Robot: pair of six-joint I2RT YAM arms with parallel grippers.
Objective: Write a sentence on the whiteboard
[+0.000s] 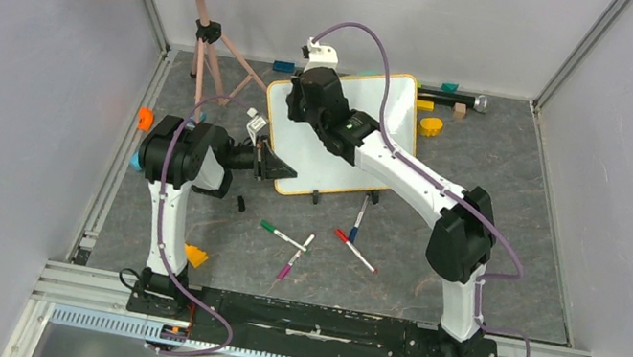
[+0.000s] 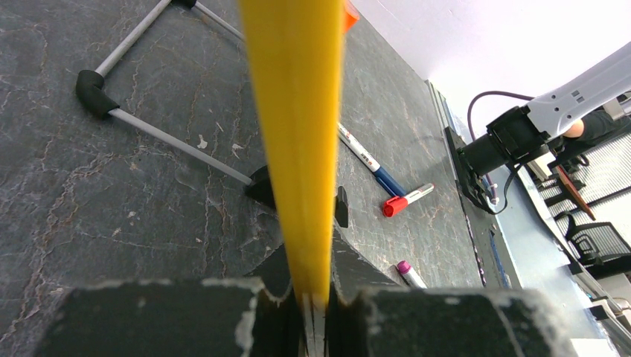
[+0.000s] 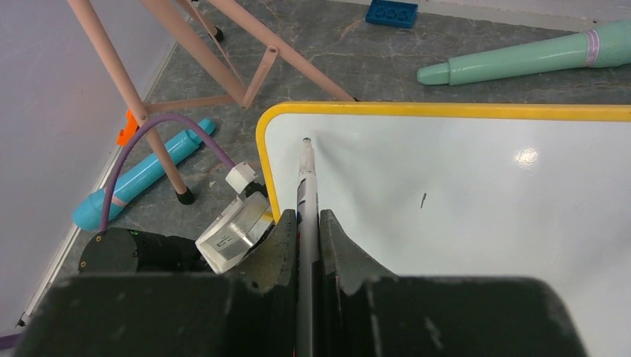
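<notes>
Gripping marker (image 3: pixel 306 178), right pincer (image 3: pixel 307 221) over whiteboard (image 3: pixel 484 223)

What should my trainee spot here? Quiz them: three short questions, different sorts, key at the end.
1. True or false: the left gripper is shut on the board.
2. The right gripper holds: A eraser, B marker, C block.
3. Short answer: how much writing shows on the board?
Key: 1 true; 2 B; 3 only one small mark.
</notes>
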